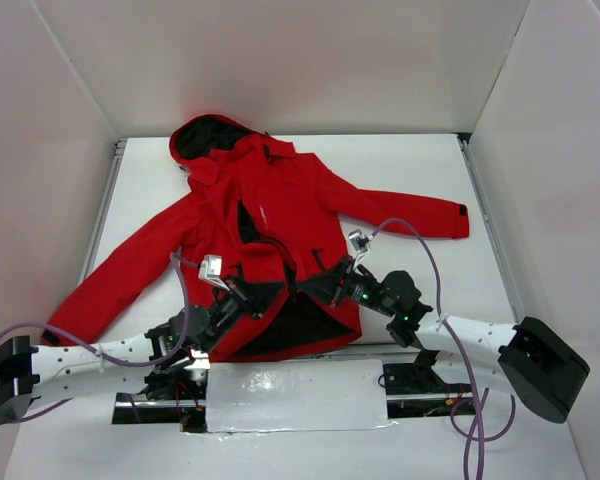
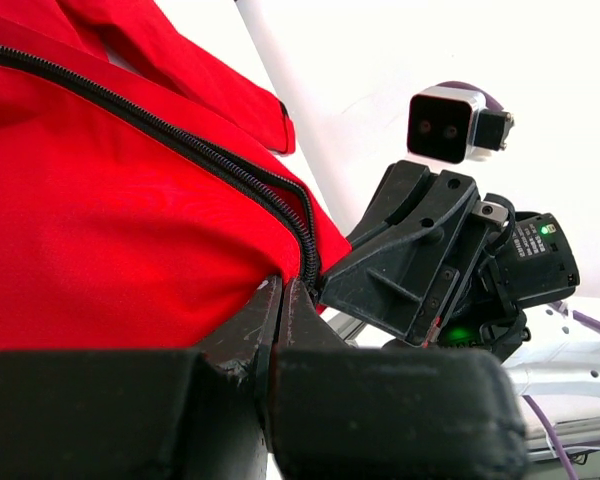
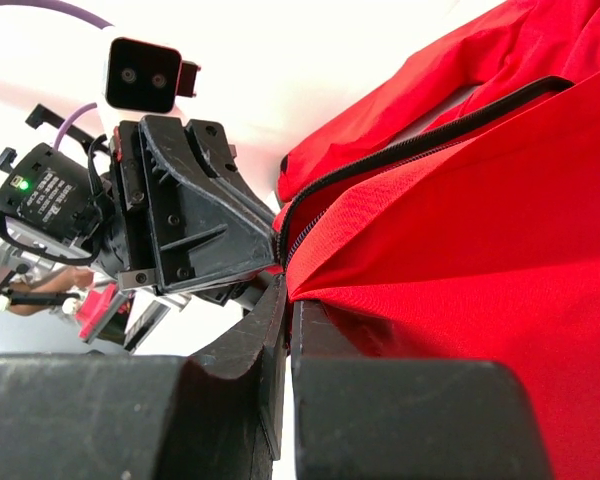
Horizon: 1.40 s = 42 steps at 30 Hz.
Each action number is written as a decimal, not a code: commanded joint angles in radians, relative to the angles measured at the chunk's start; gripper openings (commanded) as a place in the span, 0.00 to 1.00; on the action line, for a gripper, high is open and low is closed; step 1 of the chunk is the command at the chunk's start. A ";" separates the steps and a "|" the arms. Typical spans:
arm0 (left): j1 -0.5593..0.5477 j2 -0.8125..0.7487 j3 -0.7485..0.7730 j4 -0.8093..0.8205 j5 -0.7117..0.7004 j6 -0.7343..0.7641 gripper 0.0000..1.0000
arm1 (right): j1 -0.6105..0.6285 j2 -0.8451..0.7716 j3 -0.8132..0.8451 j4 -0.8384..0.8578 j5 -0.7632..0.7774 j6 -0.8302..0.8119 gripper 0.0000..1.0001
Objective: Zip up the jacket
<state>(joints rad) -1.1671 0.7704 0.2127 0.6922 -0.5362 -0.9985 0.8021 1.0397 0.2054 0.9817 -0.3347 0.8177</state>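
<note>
The red jacket [image 1: 280, 210] lies flat on the white table, hood at the far end, sleeves spread left and right. Its front gapes at the bottom, showing dark lining [image 1: 300, 320]. My left gripper [image 1: 260, 300] is shut on the hem of one front panel, right at the lower end of the black front zipper [image 2: 180, 140]; its tips [image 2: 280, 290] pinch the fabric. My right gripper [image 1: 315, 287] is shut on the other panel's lower edge [image 3: 288, 290], beside its zipper teeth [image 3: 400, 150]. The two grippers face each other, almost touching.
White walls enclose the table on three sides. Metal rails run along the left edge [image 1: 105, 200] and the right edge [image 1: 485, 220]. A shiny foil-covered strip [image 1: 295, 395] lies between the arm bases at the near edge.
</note>
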 commanded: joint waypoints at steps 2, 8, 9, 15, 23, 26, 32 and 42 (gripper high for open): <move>0.000 0.006 0.017 0.082 0.021 -0.003 0.00 | -0.011 0.011 0.032 0.087 -0.017 -0.012 0.00; 0.000 0.006 0.007 0.105 0.033 -0.009 0.00 | -0.030 0.034 0.042 0.107 -0.035 -0.006 0.00; -0.002 0.006 0.005 0.105 0.033 -0.009 0.00 | -0.037 0.043 0.042 0.113 -0.040 -0.003 0.00; 0.000 0.012 0.008 0.098 0.035 -0.008 0.00 | -0.044 0.049 0.054 0.143 -0.069 0.018 0.00; 0.000 0.020 -0.001 0.104 0.025 -0.015 0.00 | -0.053 0.051 0.060 0.167 -0.087 0.040 0.00; 0.000 0.012 -0.006 0.102 0.016 -0.019 0.00 | -0.055 0.060 0.065 0.179 -0.098 0.052 0.00; 0.000 -0.023 -0.018 0.093 -0.013 -0.028 0.00 | -0.058 0.074 0.049 0.204 -0.106 0.060 0.00; 0.000 -0.046 -0.064 0.226 -0.021 -0.008 0.00 | -0.058 0.089 0.012 0.288 -0.136 0.103 0.00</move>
<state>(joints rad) -1.1671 0.7357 0.1669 0.7685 -0.5518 -1.0016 0.7479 1.1290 0.2199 1.1320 -0.4355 0.9020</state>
